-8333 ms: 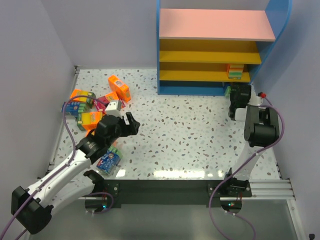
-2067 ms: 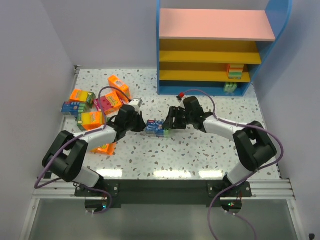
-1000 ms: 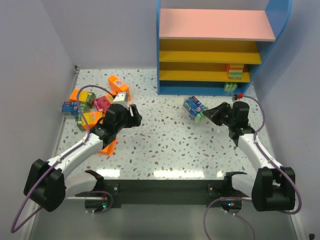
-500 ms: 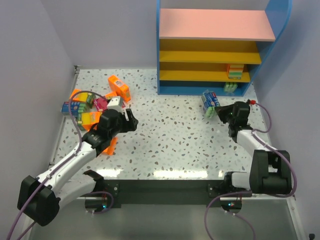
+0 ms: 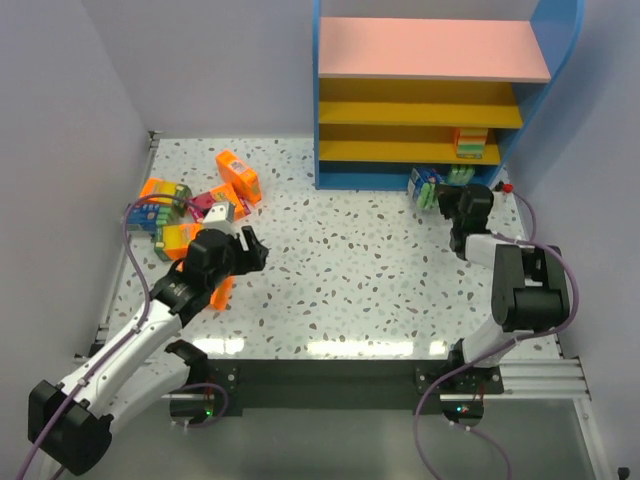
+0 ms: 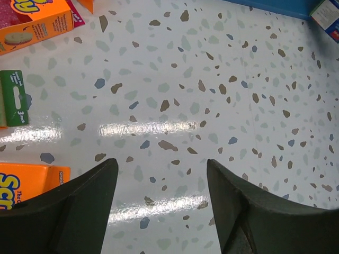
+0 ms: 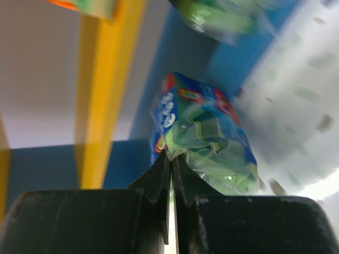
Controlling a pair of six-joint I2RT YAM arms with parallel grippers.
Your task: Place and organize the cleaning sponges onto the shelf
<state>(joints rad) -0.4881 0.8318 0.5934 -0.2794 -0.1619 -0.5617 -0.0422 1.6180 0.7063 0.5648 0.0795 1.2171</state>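
Observation:
My right gripper (image 5: 444,196) (image 7: 170,156) is shut on the clear wrapper edge of a blue sponge pack (image 5: 425,186) (image 7: 204,136). It holds the pack at the mouth of the lowest tier of the blue-framed shelf (image 5: 432,48), beside a green pack (image 5: 461,175) (image 7: 228,15). An orange-and-green stack (image 5: 470,142) sits on a yellow tier (image 7: 100,90). My left gripper (image 5: 247,246) (image 6: 161,165) is open over bare floor with nothing between its fingers. Orange packs (image 5: 238,175) (image 5: 165,190) (image 5: 181,238) and a magenta pack (image 5: 214,200) lie at the left.
In the left wrist view an orange pack (image 6: 37,24), a green-edged pack (image 6: 13,98) and another orange pack (image 6: 26,180) lie to the left of my fingers. Another orange pack (image 5: 217,290) lies partly under the left arm. White walls close both sides.
My right gripper has carried the blue pack forward and right to the shelf's lowest tier. The left arm has drawn back toward its base, its gripper still open.

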